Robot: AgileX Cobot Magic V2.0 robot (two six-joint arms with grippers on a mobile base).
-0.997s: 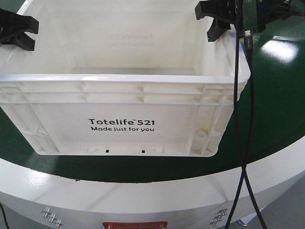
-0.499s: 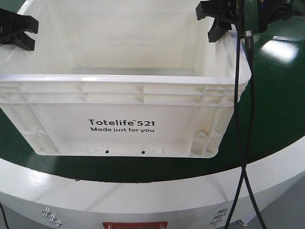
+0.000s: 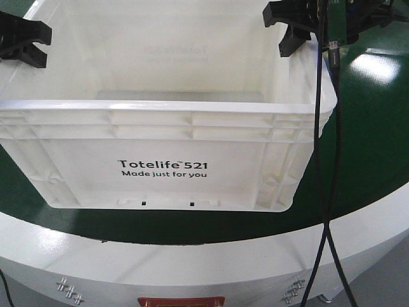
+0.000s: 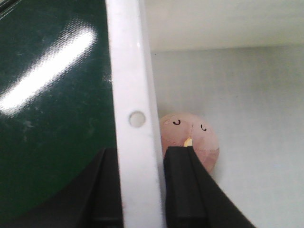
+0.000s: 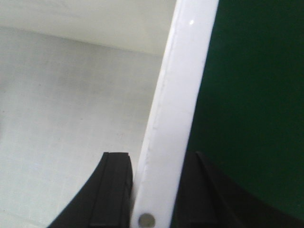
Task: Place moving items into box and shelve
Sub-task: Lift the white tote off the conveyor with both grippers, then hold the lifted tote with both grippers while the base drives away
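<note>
1. You are past loading and into the carry. The box (image 3: pixel 166 105), the white Totelife tote, is held up off the green table top (image 3: pixel 364 160) by an arm at each end wall.
2. One toy bun (image 4: pixel 194 135), round, pinkish, with a drawn face, lies on the box floor against the left wall, just beside your inner finger. I judge loading done, but the front view hides most of the floor, so no other item can be confirmed.
3. Your left gripper (image 4: pixel 137 154) straddles the left wall, one finger outside and one inside, both flush against the rim. It looks clamped on the box.
4. Your right gripper (image 5: pixel 152 159) straddles the right wall likewise, but a thin pale sliver shows between the inner finger and the rim. Still, it is gripping, as the box is held up.
5. Keep both arms together and level, since a tilt would likely send the bun rolling.
6. Mind the black cable (image 3: pixel 323 192) hanging past the right corner.
</note>
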